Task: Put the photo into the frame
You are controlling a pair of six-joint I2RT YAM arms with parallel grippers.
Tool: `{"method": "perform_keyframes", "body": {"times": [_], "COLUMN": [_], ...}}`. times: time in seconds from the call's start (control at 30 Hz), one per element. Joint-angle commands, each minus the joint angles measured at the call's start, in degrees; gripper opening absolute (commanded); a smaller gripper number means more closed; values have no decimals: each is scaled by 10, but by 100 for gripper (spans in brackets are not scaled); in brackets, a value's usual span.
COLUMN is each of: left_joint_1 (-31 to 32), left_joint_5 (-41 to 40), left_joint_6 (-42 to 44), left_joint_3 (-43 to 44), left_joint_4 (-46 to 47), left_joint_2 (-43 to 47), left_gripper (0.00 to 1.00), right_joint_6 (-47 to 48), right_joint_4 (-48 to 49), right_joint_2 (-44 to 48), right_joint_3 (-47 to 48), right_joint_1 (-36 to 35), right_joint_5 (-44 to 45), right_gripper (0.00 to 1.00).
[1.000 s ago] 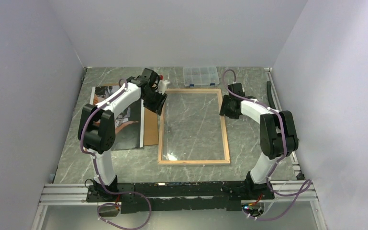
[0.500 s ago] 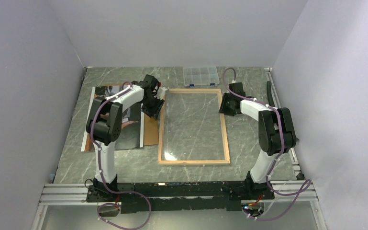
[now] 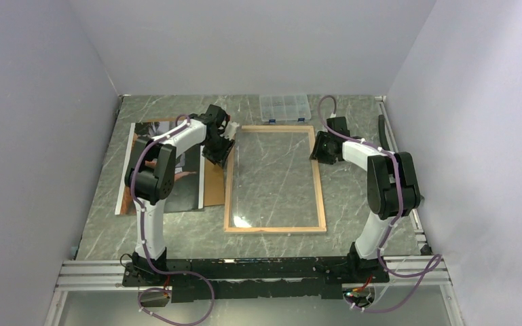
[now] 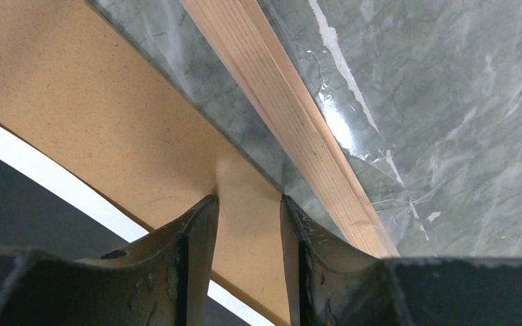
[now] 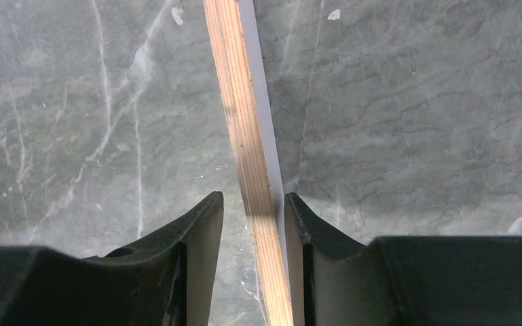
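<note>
The frame (image 3: 275, 229) lies flat mid-table with its light wood back up and its clear pane showing the marble. The photo (image 3: 183, 185) lies to its left on the brown backing board (image 3: 212, 187), partly under my left arm. My left gripper (image 3: 222, 151) stands open at the frame's upper left. In the left wrist view, the left gripper (image 4: 248, 198) has the board (image 4: 95, 88) under its tips, beside the wood rail (image 4: 278, 102) and the photo's dark corner (image 4: 20, 210). My right gripper (image 3: 319, 146) (image 5: 252, 195) is open and straddles the frame's right rail (image 5: 241, 122).
A small clear compartment box (image 3: 284, 107) sits at the back, just beyond the frame's far edge. White walls close in the marble table (image 3: 176, 234) on three sides. A metal rail runs along the near edge by the arm bases.
My left gripper has moved lower, staying at the frame's upper-left edge. The right gripper has shifted slightly farther along the right rail.
</note>
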State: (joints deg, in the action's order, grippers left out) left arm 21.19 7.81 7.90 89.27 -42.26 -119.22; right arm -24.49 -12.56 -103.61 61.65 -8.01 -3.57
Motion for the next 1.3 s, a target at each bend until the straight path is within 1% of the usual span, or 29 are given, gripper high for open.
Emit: {"method": "perform_keyframes", "body": {"times": [0.0, 0.17, 0.37, 0.43, 0.57, 0.7, 0.9, 1.0, 1.17, 1.23, 1.27], "left_joint_1": [5, 6, 13, 14, 15, 17, 17, 17, 18, 17, 17], "left_joint_5": [2, 10, 7, 7, 10, 12, 15, 20, 25, 26, 26], "left_joint_6": [6, 1, 1, 1, -2, -1, 1, 0, 2, 3, 3], "left_joint_3": [0, -7, -11, -11, -6, -3, -5, -7, -8, -9, -9], "left_joint_4": [13, 13, 18, 21, 23, 21, 21, 23, 25, 27, 27], "left_joint_2": [19, 28, 19, 14, 6, 5, 10, 15, 18, 19, 19], "left_gripper": [45, 44, 44, 44, 44, 44, 43, 43, 43, 43, 43], "right_joint_6": [19, 24, 26, 26, 19, 15, 31, 33, 33, 34, 31], "right_joint_4": [-47, -47, -40, -41, -50, -77, -140, -158, -186, -192, -190], "right_joint_2": [6, -1, -29, -33, -46, -52, -93, -98, -110, -114, -113], "right_joint_3": [-8, -11, -16, -17, -17, -1, 41, 53, 72, 78, 78], "right_joint_1": [18, 29, 29, 29, 30, 30, 14, 6, -5, -12, -12], "right_joint_5": [22, 3, 2, 10, 34, 74, 109, 131, 142, 141, 126], "right_gripper": [42, 42, 38, 37, 31, 30, 31, 32, 33, 35, 39]}}
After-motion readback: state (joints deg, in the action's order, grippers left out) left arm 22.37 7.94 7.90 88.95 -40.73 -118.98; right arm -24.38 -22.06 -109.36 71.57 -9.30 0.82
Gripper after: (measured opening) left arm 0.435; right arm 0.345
